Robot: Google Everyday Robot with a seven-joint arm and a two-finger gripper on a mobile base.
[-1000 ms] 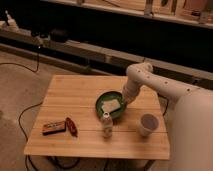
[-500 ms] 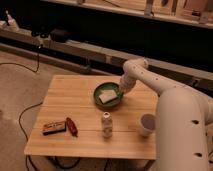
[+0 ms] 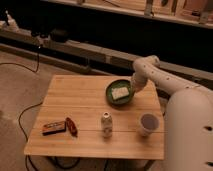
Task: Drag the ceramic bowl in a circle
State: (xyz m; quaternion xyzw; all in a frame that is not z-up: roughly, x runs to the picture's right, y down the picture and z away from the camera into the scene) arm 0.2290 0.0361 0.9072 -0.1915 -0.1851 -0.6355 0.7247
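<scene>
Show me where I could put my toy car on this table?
Biggest bare patch: the table's far-left part, left of the ceramic bowl and behind the snack packets. Another gap lies between the small bottle and the white cup. The far-right corner is crowded: the gripper is at the bowl's right rim.

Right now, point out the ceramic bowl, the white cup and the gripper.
ceramic bowl (image 3: 113, 99): camera view, left inner wall.
white cup (image 3: 148, 124): camera view, its side.
gripper (image 3: 133, 91): camera view, at the bowl's right rim.
</scene>
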